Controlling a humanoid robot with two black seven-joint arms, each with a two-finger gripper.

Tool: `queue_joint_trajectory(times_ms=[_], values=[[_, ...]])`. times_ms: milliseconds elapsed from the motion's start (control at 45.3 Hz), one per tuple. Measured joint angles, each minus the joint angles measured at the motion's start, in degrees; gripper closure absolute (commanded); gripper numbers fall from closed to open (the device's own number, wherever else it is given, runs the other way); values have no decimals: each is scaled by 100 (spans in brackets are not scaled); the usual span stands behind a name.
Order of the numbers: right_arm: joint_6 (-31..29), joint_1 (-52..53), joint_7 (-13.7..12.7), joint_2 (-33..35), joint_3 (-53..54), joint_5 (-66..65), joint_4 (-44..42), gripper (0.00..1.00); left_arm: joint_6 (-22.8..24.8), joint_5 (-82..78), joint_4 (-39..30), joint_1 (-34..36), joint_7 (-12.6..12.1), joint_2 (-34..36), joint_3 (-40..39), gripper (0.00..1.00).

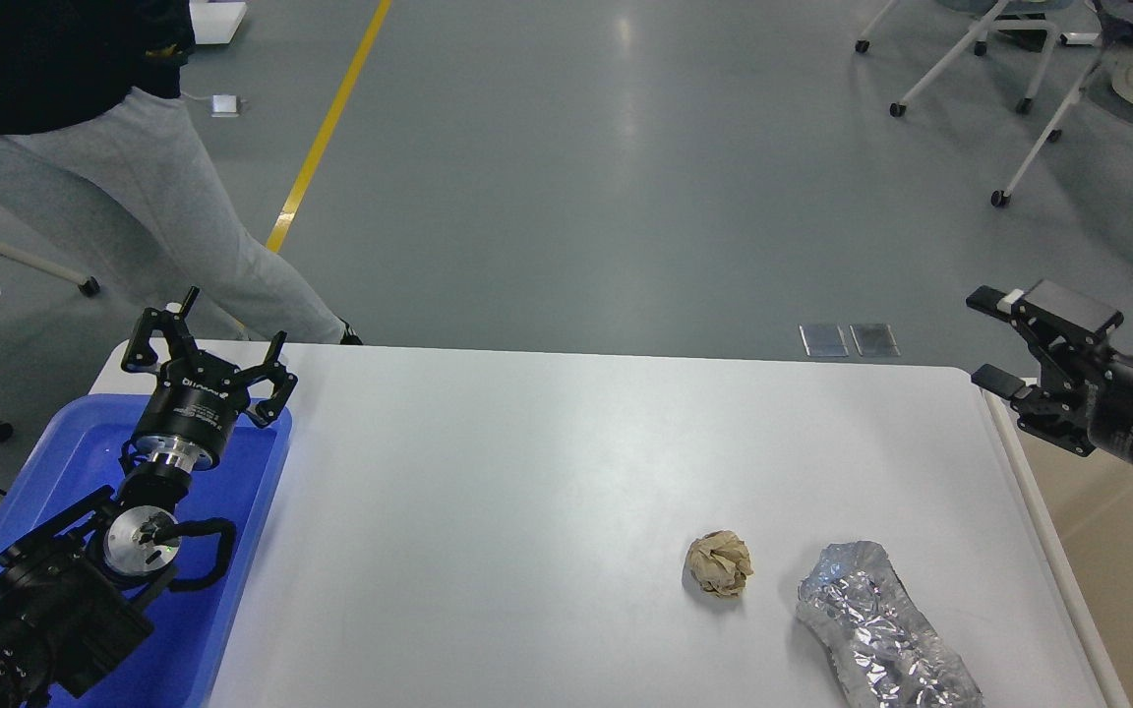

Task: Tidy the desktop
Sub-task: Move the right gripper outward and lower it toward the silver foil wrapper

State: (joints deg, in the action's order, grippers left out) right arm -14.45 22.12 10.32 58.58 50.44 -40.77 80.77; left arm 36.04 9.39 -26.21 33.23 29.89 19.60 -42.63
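Counter: white, fills lower centre of frame.
Paper ball: lower right, just beside foil bag.
Left claw: spread, empty, over blue tray, left.
Right claw: spread, empty, right edge.

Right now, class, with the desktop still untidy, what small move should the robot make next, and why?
Probably swing the right gripper in and down toward the silver foil wrapper. That gripper is open and empty at the right edge of the desktop, and the wrapper lies nearest it, beside the crumpled brown paper ball.
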Motion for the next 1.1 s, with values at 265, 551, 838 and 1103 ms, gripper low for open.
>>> queue_joint_trajectory(times_ms=[265,551,838,1103], values=[[-480,27,13,282,-139,-2029,495,1,0,1,-1,5,-2,0,0,0],[-616,36,110,301,-548,-4371,649,1,0,0,-1,7,-2,0,0,0],[-559,-19,322,161,-1071,-5683,690,1,0,-1,-1,8,-1,0,0,0],[-181,-73,385,-163,-1587,-6313,549,1,0,-2,-2,9,-1,0,0,0]])
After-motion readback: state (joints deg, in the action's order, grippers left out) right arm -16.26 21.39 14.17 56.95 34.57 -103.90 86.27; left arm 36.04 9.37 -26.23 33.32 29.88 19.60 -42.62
